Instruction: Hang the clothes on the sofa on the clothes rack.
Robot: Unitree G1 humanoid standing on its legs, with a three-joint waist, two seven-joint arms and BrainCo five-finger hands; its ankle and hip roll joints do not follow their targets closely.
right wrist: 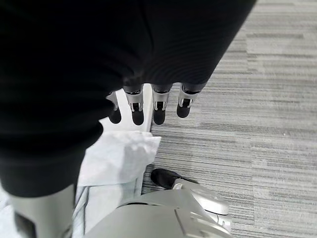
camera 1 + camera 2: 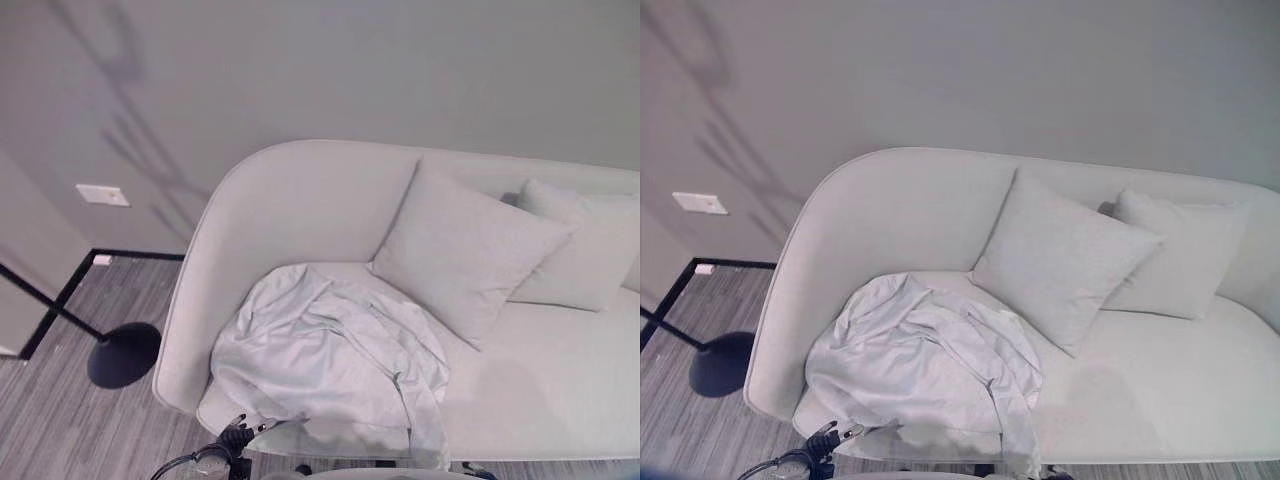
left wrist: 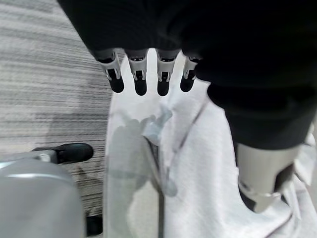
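A pale crumpled garment (image 2: 335, 365) is being supported on the seat of the sofa (image 2: 270, 215), at 7 o'clock in the head views, with one edge draped over the front. Two cushions (image 2: 465, 250) are being propped against the backrest at 2 o'clock. A lamp base (image 2: 123, 354) is being seen on the floor at 9 o'clock. The left hand (image 3: 148, 74) is being held above the garment, fingers straight and empty. The right hand (image 1: 148, 104) is likewise being held with fingers extended, over the floor (image 1: 257, 124).
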